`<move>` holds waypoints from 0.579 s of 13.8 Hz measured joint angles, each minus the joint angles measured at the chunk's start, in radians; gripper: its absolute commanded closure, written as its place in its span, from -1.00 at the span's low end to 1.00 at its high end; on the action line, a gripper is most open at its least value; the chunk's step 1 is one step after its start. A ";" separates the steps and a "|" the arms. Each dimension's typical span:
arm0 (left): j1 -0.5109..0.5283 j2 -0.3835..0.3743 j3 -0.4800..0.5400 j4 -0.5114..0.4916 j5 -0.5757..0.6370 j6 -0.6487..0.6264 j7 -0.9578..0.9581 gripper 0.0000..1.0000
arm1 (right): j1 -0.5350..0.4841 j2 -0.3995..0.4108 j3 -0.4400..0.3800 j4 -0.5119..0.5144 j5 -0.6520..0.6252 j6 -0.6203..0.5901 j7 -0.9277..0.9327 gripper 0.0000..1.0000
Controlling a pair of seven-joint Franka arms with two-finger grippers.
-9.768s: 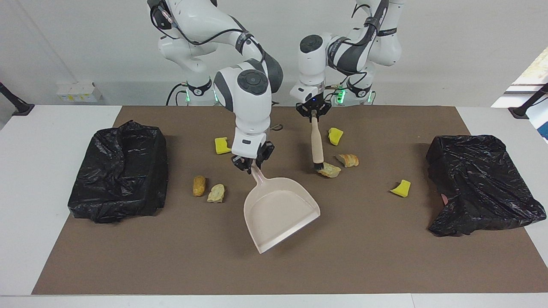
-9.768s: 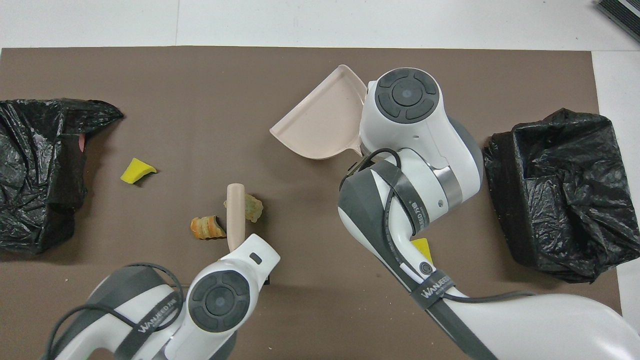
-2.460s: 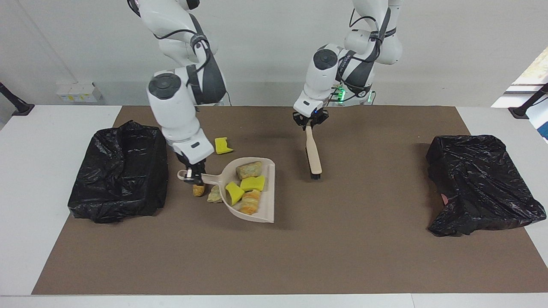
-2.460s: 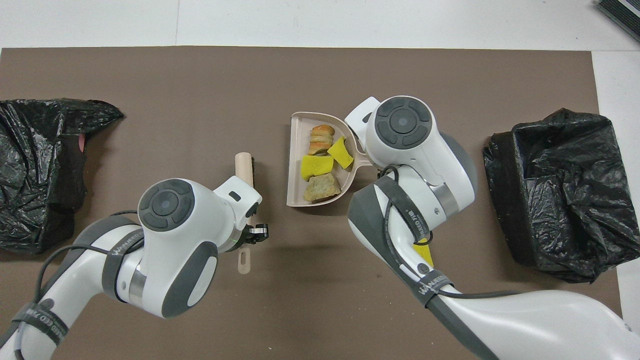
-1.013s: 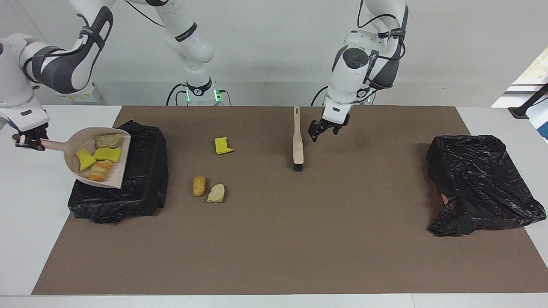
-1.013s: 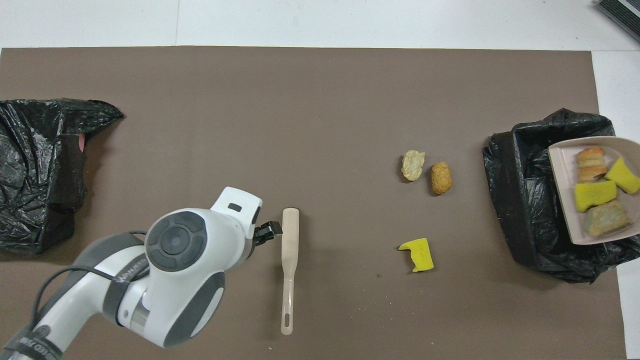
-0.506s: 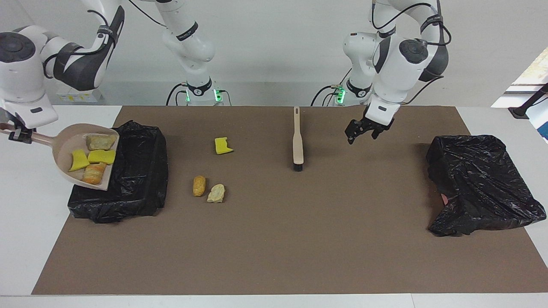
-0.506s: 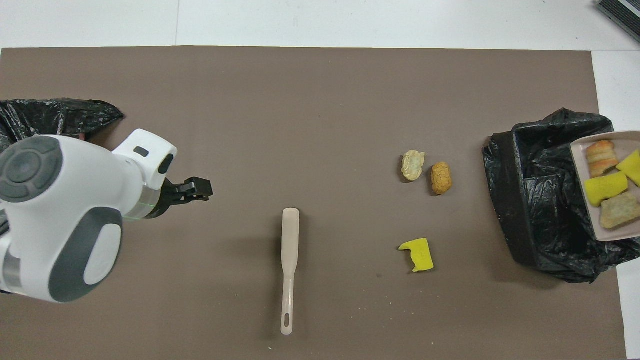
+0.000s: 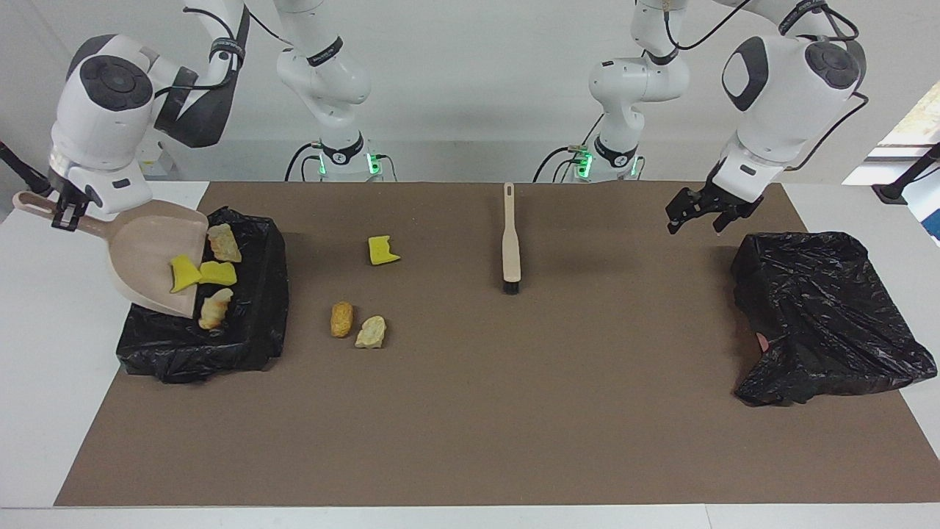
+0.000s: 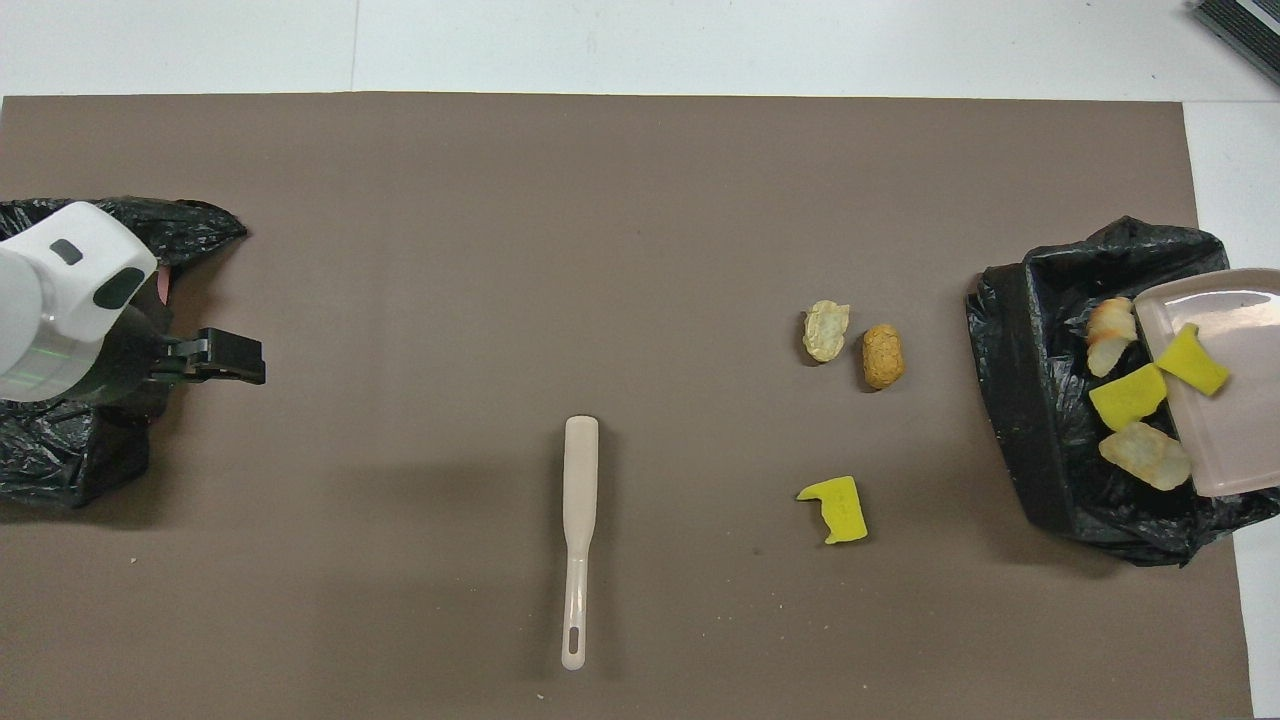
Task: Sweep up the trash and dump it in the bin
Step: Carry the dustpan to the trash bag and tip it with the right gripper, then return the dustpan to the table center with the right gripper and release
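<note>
Brush [image 9: 510, 242] lies mid-mat [image 9: 470, 441] with its handle toward the robots; 3 scraps sit between it and the bin [image 9: 250, 323] at the right arm's end: 1 sponge chunk [image 9: 382, 250] nearer the robots, 2 lumps [image 9: 342, 319] [image 9: 371, 332] side by side farther out. Dustpan [image 9: 143, 257], held by the right gripper [image 9: 62, 213], tilts over that bin, with 2 sponge chunks [image 9: 184, 272] [image 9: 218, 273] and 2 lumps [image 9: 223, 242] [image 9: 213, 309] at its lip over the bin. Second bag-covered bin [image 9: 822, 316] sits at the left arm's end, left gripper [image 9: 698, 213] over the mat just beside it.
</note>
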 measured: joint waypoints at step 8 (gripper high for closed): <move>0.001 0.015 -0.004 0.104 0.048 -0.034 0.079 -1.00 | 0.099 -0.036 0.002 0.017 -0.158 -0.018 0.039 1.00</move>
